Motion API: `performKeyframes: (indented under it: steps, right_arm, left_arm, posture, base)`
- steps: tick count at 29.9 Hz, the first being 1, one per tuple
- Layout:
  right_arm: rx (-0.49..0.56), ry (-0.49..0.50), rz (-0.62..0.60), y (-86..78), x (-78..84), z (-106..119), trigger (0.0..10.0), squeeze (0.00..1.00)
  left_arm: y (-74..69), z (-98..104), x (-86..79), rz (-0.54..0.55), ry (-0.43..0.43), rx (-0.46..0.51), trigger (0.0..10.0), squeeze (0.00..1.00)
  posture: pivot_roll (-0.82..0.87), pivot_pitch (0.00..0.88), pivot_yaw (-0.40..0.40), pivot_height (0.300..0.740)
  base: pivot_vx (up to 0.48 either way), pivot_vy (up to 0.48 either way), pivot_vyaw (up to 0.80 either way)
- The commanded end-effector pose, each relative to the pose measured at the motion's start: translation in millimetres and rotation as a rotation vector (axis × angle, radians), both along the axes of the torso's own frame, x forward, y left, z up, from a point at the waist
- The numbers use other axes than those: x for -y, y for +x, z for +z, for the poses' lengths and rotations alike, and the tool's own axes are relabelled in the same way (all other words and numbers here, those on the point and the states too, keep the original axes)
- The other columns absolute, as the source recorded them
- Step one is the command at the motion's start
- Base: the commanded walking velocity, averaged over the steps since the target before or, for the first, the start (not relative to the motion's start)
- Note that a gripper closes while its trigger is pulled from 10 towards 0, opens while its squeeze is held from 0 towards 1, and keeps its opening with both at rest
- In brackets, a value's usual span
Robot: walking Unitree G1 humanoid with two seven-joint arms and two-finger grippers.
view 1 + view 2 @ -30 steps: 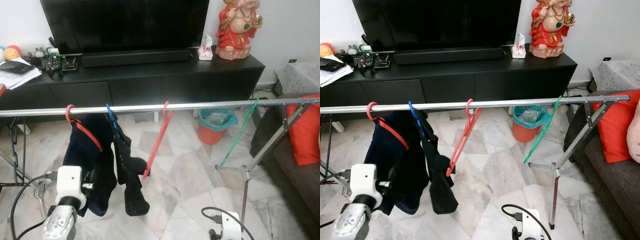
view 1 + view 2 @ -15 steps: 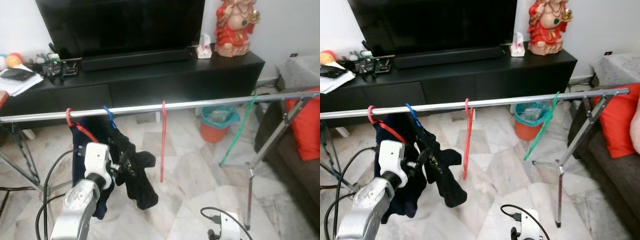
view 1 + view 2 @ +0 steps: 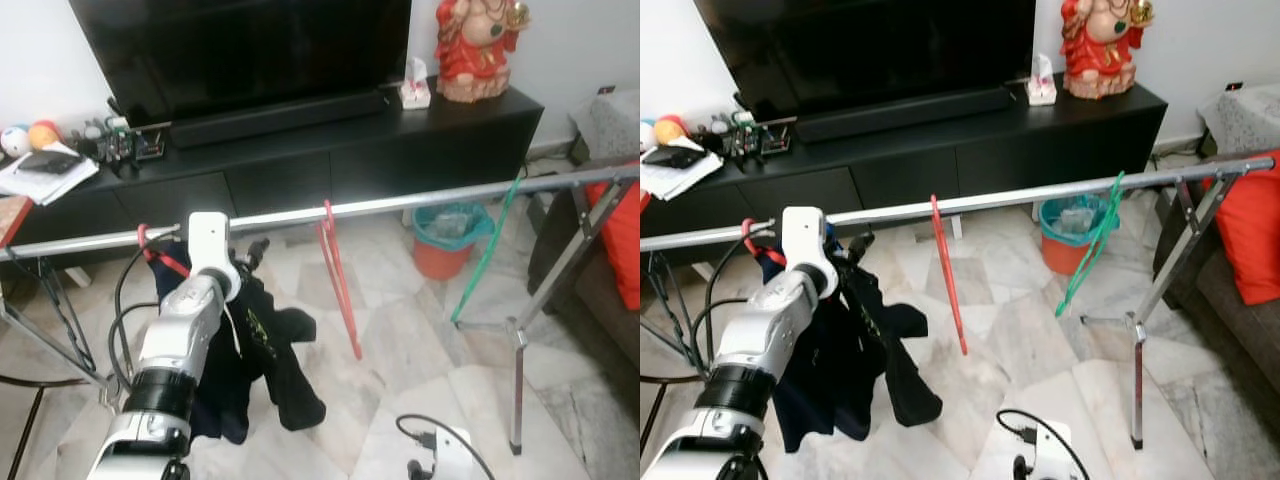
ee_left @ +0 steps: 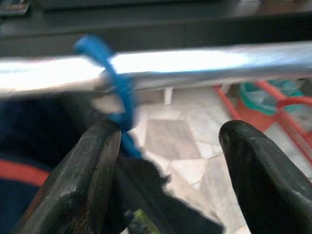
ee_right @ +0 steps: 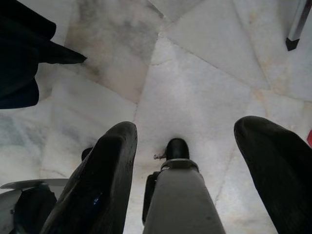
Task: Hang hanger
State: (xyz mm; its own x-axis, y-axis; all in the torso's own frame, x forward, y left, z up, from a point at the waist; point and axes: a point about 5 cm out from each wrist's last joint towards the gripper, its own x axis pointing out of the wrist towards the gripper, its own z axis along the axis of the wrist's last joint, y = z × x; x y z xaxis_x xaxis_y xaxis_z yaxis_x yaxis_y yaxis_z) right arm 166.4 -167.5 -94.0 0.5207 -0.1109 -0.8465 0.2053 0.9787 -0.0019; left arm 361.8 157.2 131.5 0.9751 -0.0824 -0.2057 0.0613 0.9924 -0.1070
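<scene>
A: Rail (image 3: 420, 203) noted: a silver bar crossing the room from 9 to 3 o'clock, on angled legs, in front of a black TV cabinet (image 3: 330, 150).

B: And the blue hanger (image 4: 117, 92)?

A: Its hook sits over the rail, near the 9 o'clock end. A dark garment (image 3: 262, 350) droops from it toward the marble floor (image 3: 400, 340). A red hanger (image 3: 160, 255) with another dark item hangs just beside it at 9 o'clock.

B: Left gripper (image 4: 168, 146)?

A: Raised to the rail, just below the blue hook. In the left wrist view the two black fingers (image 4: 87, 170) stand well apart, the blue hanger's neck lying against the inner face of one finger, the other finger clear of it. Nothing is clamped between them.

B: Anything else on the rail?

A: An empty red hanger (image 3: 338, 275) around the middle, tilted, and a green hanger (image 3: 485, 250) toward 3 o'clock, slanting down. An orange and teal bin (image 3: 447, 235) stands on the floor behind it.

B: Right gripper (image 5: 185, 161)?

A: Hanging low, pointing at the floor; fingers spread wide, holding nothing.

B: Cabinet top?

A: A red figurine (image 3: 477, 45) at 1 o'clock, papers (image 3: 45, 170) at 10 o'clock.
</scene>
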Motion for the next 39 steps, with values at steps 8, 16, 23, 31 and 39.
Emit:
performKeyframes:
  steps: [8, 16, 23, 31, 39]
  right_arm:
    - [0.0, 0.008, -0.009, -1.7, -3.6, -0.8, 10.0, 0.0]
    - [-0.002, 0.011, -0.011, -2.0, -4.7, -1.1, 10.0, 0.0]
    - [0.0, 0.012, -0.012, -1.9, -4.9, -1.0, 10.0, 0.0]
    - [-0.001, 0.015, -0.016, -2.4, -5.4, -1.2, 10.0, 0.0]
    - [-0.002, 0.017, -0.015, -2.4, -5.8, -1.3, 10.0, 0.0]
  left_arm:
    - [14.9, -11.7, -17.9, 0.18, 0.025, -0.132, 10.0, 0.0]
    - [16.1, -21.1, -22.1, 0.211, 0.011, -0.195, 10.0, 0.0]
    - [16.4, -26.8, -15.9, 0.153, -0.006, -0.244, 10.0, 0.0]
    - [19.0, -25.8, -7.5, 0.076, -0.081, -0.243, 10.0, 0.0]
    - [17.6, -30.3, -5.5, 0.072, -0.115, -0.28, 10.0, 0.0]
  posture:
    - [0.03, 0.0, 0.118, 0.74]
    - [0.03, 0.0, 0.124, 0.74]
    - [0.02, 0.0, 0.129, 0.74]
    - [0.02, 0.0, 0.132, 0.74]
    - [0.02, 0.0, 0.135, 0.74]
  base:
    - [0.0, 0.0, 0.0]
    - [0.0, 0.0, 0.0]
    - [0.0, 0.0, 0.0]
    - [0.0, 0.0, 0.0]
    - [0.0, 0.0, 0.0]
